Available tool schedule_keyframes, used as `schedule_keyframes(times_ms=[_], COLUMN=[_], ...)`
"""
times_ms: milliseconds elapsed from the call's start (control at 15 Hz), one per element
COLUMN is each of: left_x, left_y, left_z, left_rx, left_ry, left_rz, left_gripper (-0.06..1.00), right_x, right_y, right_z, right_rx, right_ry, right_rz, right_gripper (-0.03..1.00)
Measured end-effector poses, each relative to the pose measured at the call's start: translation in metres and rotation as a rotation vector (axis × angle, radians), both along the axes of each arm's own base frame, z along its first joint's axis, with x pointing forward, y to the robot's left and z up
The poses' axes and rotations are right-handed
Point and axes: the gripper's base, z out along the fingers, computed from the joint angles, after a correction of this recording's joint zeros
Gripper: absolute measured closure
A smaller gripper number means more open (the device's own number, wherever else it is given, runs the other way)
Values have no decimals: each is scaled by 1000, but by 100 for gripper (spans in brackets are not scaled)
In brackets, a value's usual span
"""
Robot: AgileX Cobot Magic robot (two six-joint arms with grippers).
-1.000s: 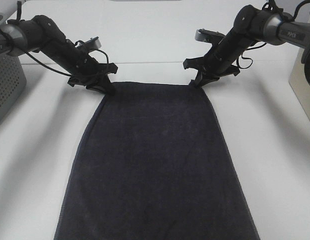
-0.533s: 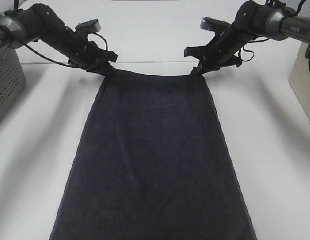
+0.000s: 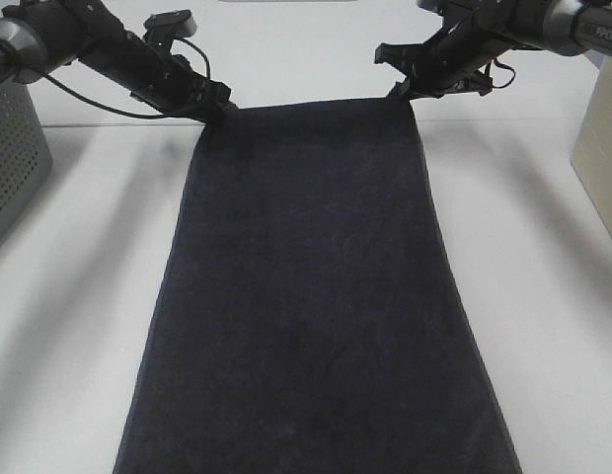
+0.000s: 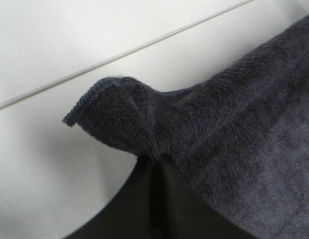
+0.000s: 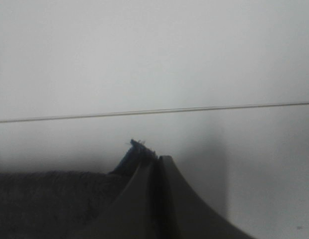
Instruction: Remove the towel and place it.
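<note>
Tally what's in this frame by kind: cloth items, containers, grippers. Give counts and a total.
Towels: 1, the dark towel, hanging from its two far corners.
Baskets: 1, the grey perforated basket at the left edge.
Grippers: 2, the left gripper and the right gripper, each shut on a towel corner.
Unidentified: 1, a beige object at the right edge, cropped.
Total: 5

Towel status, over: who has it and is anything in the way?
Left gripper and right gripper each shut on a far corner of the towel. Towel stretched flat between them. Grey basket off to the left, clear.
</note>
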Motion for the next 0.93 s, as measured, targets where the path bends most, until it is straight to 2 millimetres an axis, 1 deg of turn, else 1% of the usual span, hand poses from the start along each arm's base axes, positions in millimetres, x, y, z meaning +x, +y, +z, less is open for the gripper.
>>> schedule_keyframes(times_ms=[133,333,467,600,667,800,933], left_x=[3,6,9,11,11,13,15], left_y=[-2,-13,-12,-12,-12,-11,-10], left_z=[1,4,4,-3,-8,-17,-18], left_rx=[15,41,39,40,42,44,44], left_ry=[-39,-133,-164,-171,-166,-168,-187], left_rz=[14,6,28,43,45,57,72], left_gripper=[93,93,93,93,93,93,93], right_x=[2,7,8,9,10,11,11], right_y=[-11,-12,-11,-9,-8,-5,-2], right_z=[1,3,-7,-28,-35,-42,-43], right_rx=[18,62,81,112,127,131,141], right_ry=[-4,-49,-39,-16,-11,-23,-36], right_rz=[-42,-75,-85,-92,-93,-76,-72], right_gripper=[96,96,96,96,96,96,95])
